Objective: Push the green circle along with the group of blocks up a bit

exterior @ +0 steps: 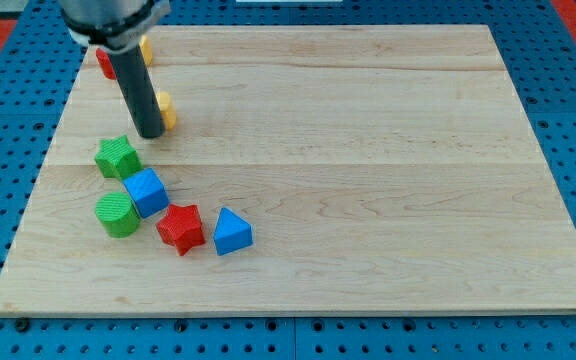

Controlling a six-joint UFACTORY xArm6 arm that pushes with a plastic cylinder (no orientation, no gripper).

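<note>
Green circle (117, 214) sits low on the view's left side of the board (368, 150), and we see it as a short ribbed cylinder lying just left of the blue cube (147, 192), the two touching or nearly so. Above it, a green star (117, 157) rests close to the cube's upper left corner. We carry no pincer at all, only a dark rod, so there is nothing to call open or closed and nothing is gripped. My tip (152, 134) stands on the wood just above and to the right of the green star, a small gap apart from it, and well above the green circle.

Near the view's top left, a red block (104, 63) shows beside the rod, mostly hidden, so we cannot tell its shape. A yellow block (146, 49) peeks out on the rod's right near the top edge, also mostly hidden. Another yellow block (166, 110) lies just right of the rod's lower part, partly covered by it.

Moving right along the lower group, a red star (181, 228) lies below and right of the blue cube, close to it. A blue triangle (232, 232) lies just right of the red star, a narrow gap between them.
</note>
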